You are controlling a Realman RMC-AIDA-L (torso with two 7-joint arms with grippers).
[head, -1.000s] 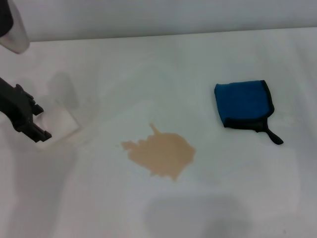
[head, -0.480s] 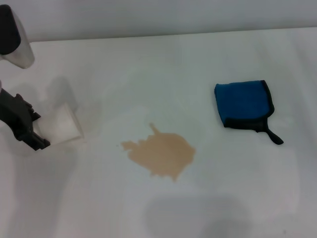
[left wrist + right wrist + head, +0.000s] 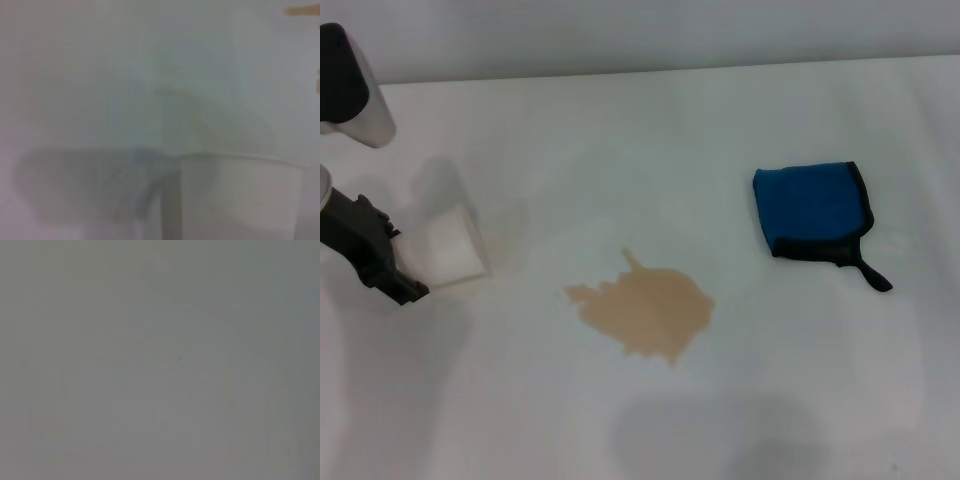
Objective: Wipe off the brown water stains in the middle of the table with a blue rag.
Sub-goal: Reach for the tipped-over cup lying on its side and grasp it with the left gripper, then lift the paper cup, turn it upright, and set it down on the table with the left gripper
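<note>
The brown water stains (image 3: 645, 312) form one tan puddle with a ragged outline in the middle of the white table (image 3: 620, 140). A sliver of the stain (image 3: 301, 9) shows in the left wrist view. The blue rag (image 3: 812, 211) lies folded to the right of the puddle, a dark tail trailing from one corner, with nothing touching it. At the far left my left gripper (image 3: 412, 272) is shut on a tilted white cup (image 3: 448, 250), low over the table, well left of the puddle. The right gripper is out of view.
The white cup (image 3: 240, 197) fills the lower part of the left wrist view, its shadow spreading across the table. A grey-white part of the left arm (image 3: 355, 90) hangs over the far left corner. The right wrist view shows only plain grey.
The left gripper and the cup shifted slightly toward the right and lower, and the cup looks steadier now. The rag and the puddle have not moved.
</note>
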